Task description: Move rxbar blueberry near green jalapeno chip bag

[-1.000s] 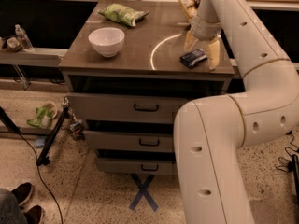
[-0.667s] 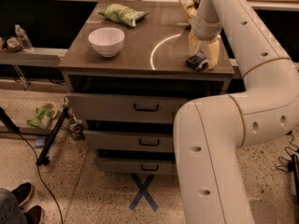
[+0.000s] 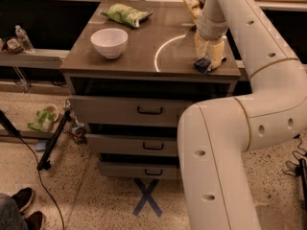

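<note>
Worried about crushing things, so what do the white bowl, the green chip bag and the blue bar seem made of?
The white bowl: glazed ceramic or hard plastic, smooth with soft sheen. The green jalapeno chip bag: thin foil-like film, crumpled. The rxbar blueberry: flat dark-blue wrapper, probably plastic film, hard to confirm. The gripper sits at the bar, near the front edge of the table.

Drawer cabinet [image 3: 148, 111] — speckled terrazzo floor [image 3: 96, 195]
</note>
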